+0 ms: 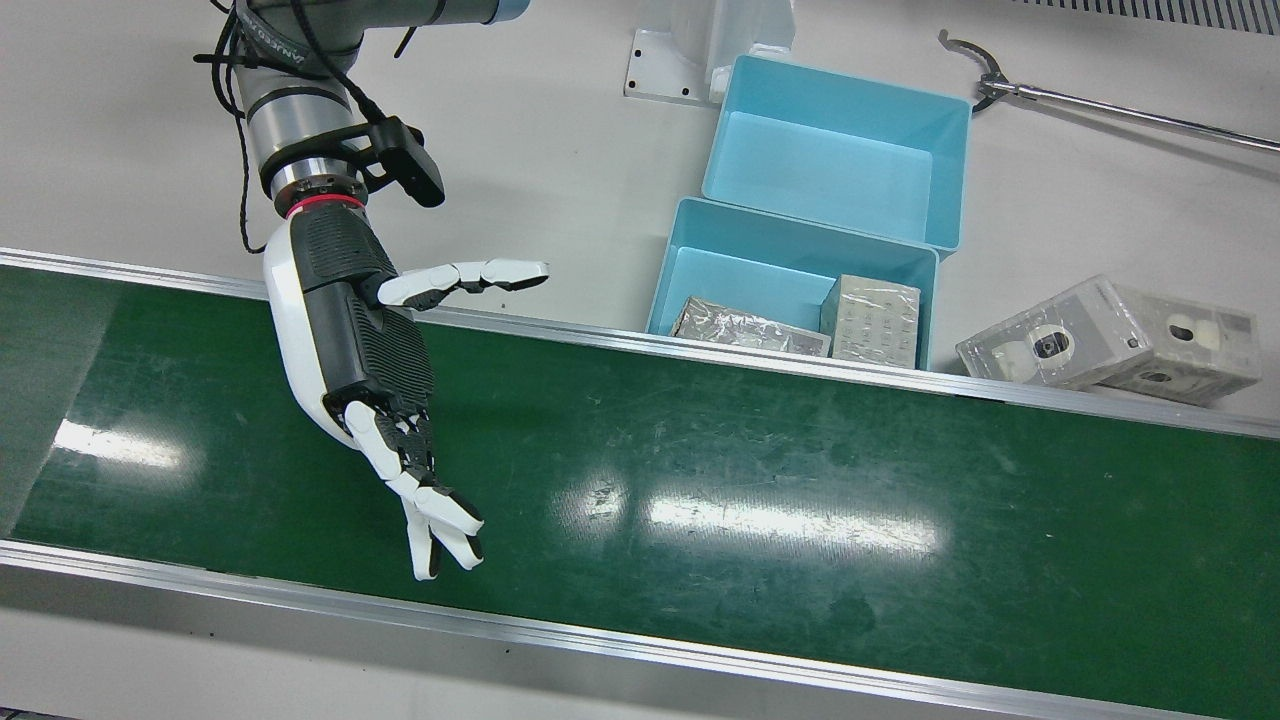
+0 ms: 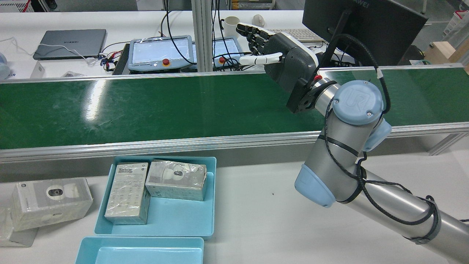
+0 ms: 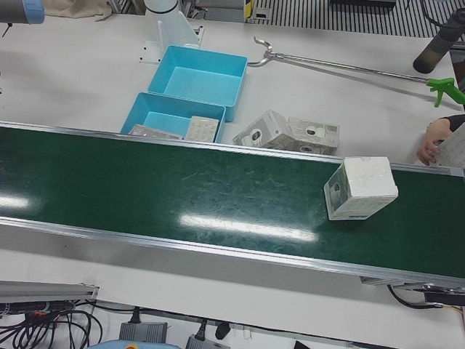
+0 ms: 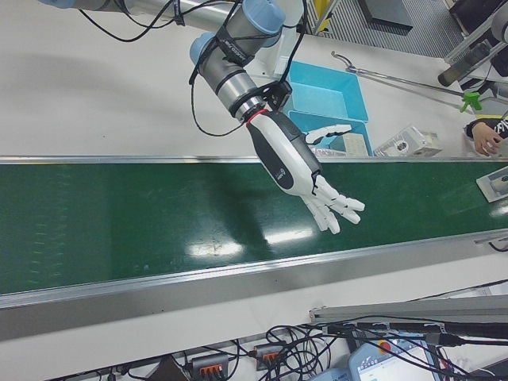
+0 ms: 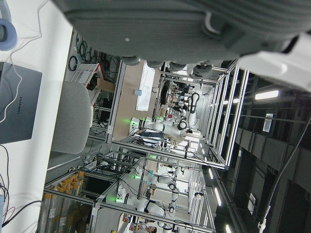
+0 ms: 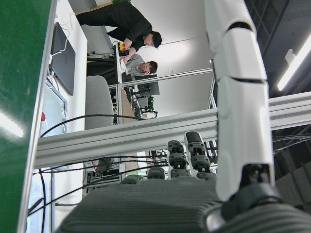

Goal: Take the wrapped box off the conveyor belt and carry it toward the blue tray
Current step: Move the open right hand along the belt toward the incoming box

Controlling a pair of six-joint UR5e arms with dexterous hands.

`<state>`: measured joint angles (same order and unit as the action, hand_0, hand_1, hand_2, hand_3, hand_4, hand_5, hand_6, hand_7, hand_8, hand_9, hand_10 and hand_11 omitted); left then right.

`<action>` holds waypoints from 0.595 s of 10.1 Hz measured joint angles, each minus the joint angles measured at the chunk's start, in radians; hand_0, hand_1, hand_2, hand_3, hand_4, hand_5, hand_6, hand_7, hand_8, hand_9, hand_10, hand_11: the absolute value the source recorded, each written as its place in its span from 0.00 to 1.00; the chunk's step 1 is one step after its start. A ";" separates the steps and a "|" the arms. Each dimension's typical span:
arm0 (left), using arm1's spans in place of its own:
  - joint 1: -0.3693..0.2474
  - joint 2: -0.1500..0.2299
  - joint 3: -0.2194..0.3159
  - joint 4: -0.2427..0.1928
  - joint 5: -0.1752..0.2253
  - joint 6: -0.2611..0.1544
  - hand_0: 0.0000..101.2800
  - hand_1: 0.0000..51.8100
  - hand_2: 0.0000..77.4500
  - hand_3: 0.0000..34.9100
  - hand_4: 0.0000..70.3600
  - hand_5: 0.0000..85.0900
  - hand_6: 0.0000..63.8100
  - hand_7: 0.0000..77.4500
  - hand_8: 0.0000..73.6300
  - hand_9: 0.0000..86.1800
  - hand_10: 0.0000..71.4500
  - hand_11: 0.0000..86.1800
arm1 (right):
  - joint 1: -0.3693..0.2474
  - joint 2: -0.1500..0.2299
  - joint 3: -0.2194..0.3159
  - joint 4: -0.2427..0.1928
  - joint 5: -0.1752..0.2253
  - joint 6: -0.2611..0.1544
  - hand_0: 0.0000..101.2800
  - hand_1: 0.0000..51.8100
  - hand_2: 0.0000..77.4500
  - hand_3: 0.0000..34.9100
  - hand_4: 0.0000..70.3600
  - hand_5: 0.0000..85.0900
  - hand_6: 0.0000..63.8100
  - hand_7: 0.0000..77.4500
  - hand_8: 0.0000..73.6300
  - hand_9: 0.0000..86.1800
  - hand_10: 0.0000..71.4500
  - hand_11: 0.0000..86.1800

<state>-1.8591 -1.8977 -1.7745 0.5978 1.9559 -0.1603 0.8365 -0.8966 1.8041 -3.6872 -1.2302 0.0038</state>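
Note:
The wrapped box (image 3: 360,187), white under clear film, lies on the green conveyor belt (image 3: 182,196) near the right end of the left-front view. No hand is near it. My right hand (image 1: 370,370) hovers open over the belt (image 1: 750,480), fingers spread and empty; it also shows in the rear view (image 2: 282,62) and the right-front view (image 4: 305,171). The blue tray (image 1: 720,265) beside the belt holds two wrapped boxes (image 1: 872,320). Only the dark palm of my left hand (image 5: 184,24) shows, in its own view; its fingers are unclear.
A second, empty blue tray (image 1: 830,160) stands behind the first. Loose wrapped boxes (image 1: 1110,340) lie on the table beside the trays. A long reacher tool (image 1: 1100,105) lies on the table beyond them. A person's hand (image 3: 436,142) rests by the belt's end.

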 joint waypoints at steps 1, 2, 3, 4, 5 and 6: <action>0.000 0.000 0.000 0.000 0.000 0.000 0.00 0.00 0.01 0.00 0.00 0.01 0.01 0.01 0.01 0.01 0.01 0.01 | 0.022 -0.023 0.035 -0.004 -0.002 -0.003 0.49 0.37 0.17 0.00 0.12 0.19 0.03 0.06 0.01 0.01 0.00 0.01; 0.000 0.000 0.000 0.000 0.000 0.000 0.00 0.00 0.01 0.00 0.00 0.01 0.01 0.01 0.01 0.00 0.00 0.01 | 0.038 -0.066 0.069 -0.008 -0.003 -0.007 0.49 0.37 0.17 0.00 0.12 0.16 0.03 0.06 0.01 0.01 0.00 0.01; 0.000 0.000 0.000 0.000 0.000 0.000 0.00 0.00 0.01 0.00 0.00 0.02 0.01 0.01 0.01 0.01 0.01 0.01 | 0.049 -0.109 0.093 -0.011 -0.004 -0.010 0.49 0.37 0.15 0.00 0.09 0.18 0.03 0.06 0.01 0.01 0.00 0.01; 0.000 0.000 0.000 0.000 0.000 0.000 0.00 0.00 0.01 0.00 0.00 0.01 0.01 0.01 0.01 0.00 0.01 0.01 | 0.063 -0.145 0.115 -0.013 -0.006 -0.012 0.49 0.37 0.15 0.00 0.09 0.18 0.03 0.06 0.01 0.01 0.00 0.01; 0.000 0.000 0.000 0.000 0.000 0.000 0.00 0.00 0.01 0.00 0.00 0.01 0.01 0.01 0.01 0.00 0.01 0.01 | 0.070 -0.172 0.133 -0.014 -0.008 -0.017 0.49 0.34 0.13 0.00 0.07 0.16 0.02 0.03 0.01 0.01 0.00 0.01; 0.000 0.000 0.000 0.000 0.000 0.000 0.00 0.00 0.01 0.00 0.00 0.01 0.01 0.01 0.01 0.01 0.01 0.01 | 0.072 -0.191 0.143 -0.014 -0.008 -0.027 0.49 0.34 0.13 0.00 0.09 0.17 0.02 0.05 0.01 0.01 0.00 0.01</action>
<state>-1.8592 -1.8977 -1.7745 0.5978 1.9559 -0.1603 0.9088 -1.0876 1.9469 -3.7012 -1.2381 -0.0232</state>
